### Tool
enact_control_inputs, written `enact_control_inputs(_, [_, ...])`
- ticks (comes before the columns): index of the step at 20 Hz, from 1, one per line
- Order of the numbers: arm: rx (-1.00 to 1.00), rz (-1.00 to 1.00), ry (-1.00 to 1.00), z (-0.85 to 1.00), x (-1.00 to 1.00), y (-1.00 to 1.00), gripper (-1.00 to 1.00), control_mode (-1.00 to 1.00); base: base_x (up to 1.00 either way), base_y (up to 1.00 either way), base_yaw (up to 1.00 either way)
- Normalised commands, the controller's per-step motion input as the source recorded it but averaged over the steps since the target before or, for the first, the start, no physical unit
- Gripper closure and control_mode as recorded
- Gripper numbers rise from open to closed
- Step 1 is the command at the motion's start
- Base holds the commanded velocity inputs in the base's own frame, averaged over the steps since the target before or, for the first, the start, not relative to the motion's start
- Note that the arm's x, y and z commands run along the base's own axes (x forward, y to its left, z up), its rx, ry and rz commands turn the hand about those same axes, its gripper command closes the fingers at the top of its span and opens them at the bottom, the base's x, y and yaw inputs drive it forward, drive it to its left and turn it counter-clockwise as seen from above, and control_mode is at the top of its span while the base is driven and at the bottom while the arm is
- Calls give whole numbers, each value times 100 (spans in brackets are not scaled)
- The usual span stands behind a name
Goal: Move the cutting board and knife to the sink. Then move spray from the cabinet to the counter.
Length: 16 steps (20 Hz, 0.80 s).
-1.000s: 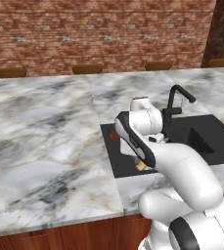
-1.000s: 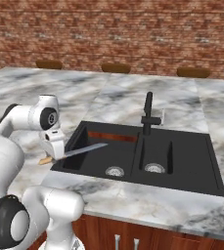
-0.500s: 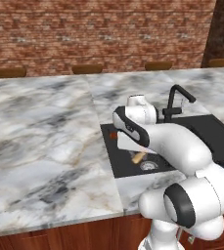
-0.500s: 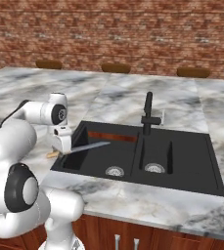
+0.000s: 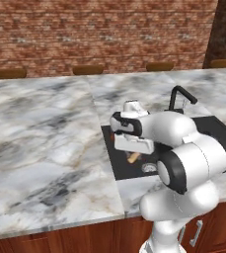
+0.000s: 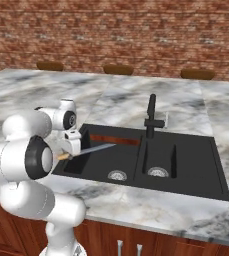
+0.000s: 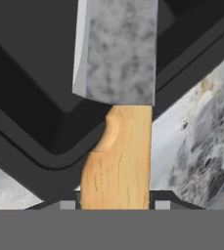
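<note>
Because the knife point(image 6: 88, 150) is held only by its wooden handle in the part-closed gripper point(image 6: 72, 145) above the sink's point(image 6: 186, 187) left edge, a careless release could drop it onto the counter point(image 6: 31, 95).

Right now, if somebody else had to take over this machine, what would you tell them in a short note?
Hand: shut on the knife, gripping its wooden handle, blade reaching out over the left basin of the sink.
Cutting board: already in the sink, standing against the back wall of the left basin.
Left: set the knife down in the sink, then bring the spray from the cabinet to the counter.
</note>
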Motion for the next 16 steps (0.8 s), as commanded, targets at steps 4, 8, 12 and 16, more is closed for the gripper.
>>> enact_control_inputs(4, [-4, 13, -18, -54, 33, -21, 100, -100, 0, 0, 0])
enact_control_inputs(8, [-3, 17, -25, -45, 23, -17, 100, -100, 0, 0, 0])
enact_control_inputs(12, [-2, 4, -12, -29, 26, -1, 100, -100, 0, 0, 0])
enact_control_inputs(16, [0, 1, -1, -3, 0, 0, 100, -100, 0, 0, 0])
